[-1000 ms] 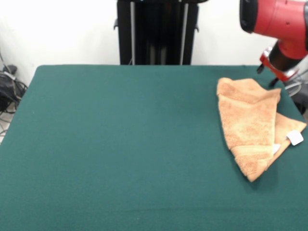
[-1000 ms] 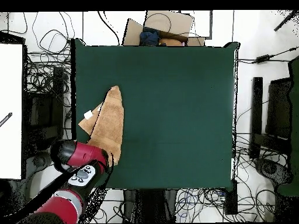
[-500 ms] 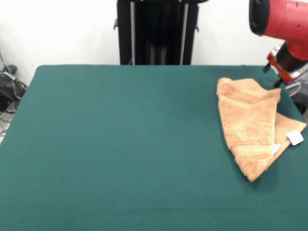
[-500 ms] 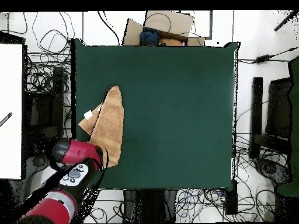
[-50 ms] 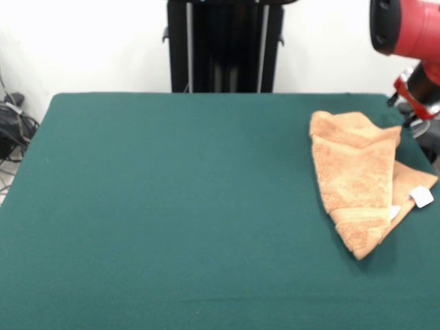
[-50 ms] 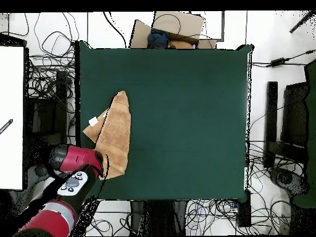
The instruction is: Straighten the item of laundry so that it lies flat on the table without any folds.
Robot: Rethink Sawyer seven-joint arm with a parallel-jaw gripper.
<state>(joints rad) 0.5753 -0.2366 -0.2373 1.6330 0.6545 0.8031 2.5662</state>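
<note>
**Towel folded at surface edge, claw off to the side**

Front view: towel (image 5: 359, 177) lies bunched and folded over itself on the green surface (image 5: 179, 206), near its right edge. White tag (image 5: 421, 196) sticks out at the towel's right corner, inside the surface edge. Red arm (image 5: 407, 27) is in the top right corner; the claw (image 5: 414, 103) shows only partly at the frame edge, above and to the right of the towel's top corner, clear of the cloth. Can't tell how far open it is; nothing visibly held.

Overhead view: towel (image 6: 113, 134) sits along the surface's (image 6: 185, 123) left edge, one corner with the tag (image 6: 93, 121) lying just inside it. Arm (image 6: 71, 166) is at the lower left, its head just beside the towel's lower end. Claw itself hidden under the arm.
</note>
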